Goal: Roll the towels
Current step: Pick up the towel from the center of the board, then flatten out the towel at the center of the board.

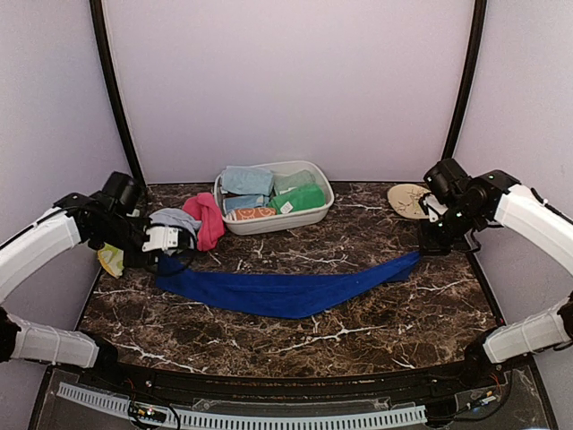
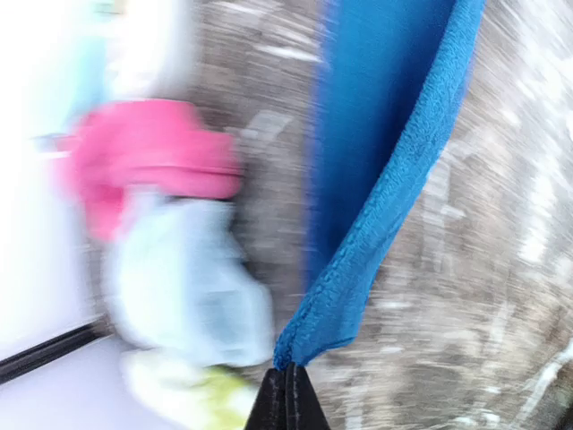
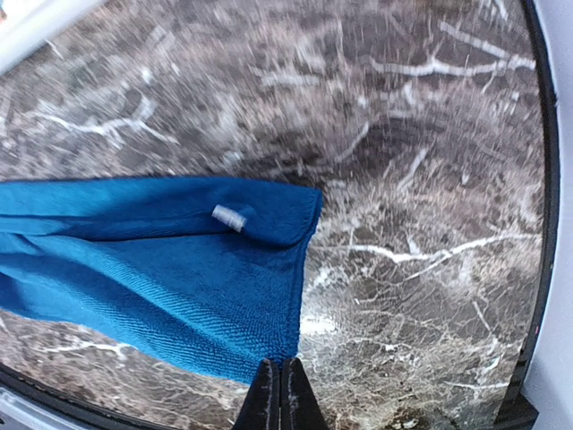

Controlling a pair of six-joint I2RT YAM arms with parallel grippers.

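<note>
The long blue towel sags across the table from 9 to 3 o'clock, its left end pinched in the left gripper and its right corner nipped between the pressed-together fingers of the right gripper, with a pink towel at 10 o'clock beside the tub at 12

Table: dark brown marble top, veined white.
Tub: white, oval, plastic; stood at the middle of the table's far edge.
Plate: round, tan, patterned; lay near the far right corner, well apart from the tub, only partly in sight.
Walls: plain pale lilac, behind the far and side edges.
Posts: thin, black, rose at both far corners.
Strip: white, slotted, ran below the near edge.
</note>
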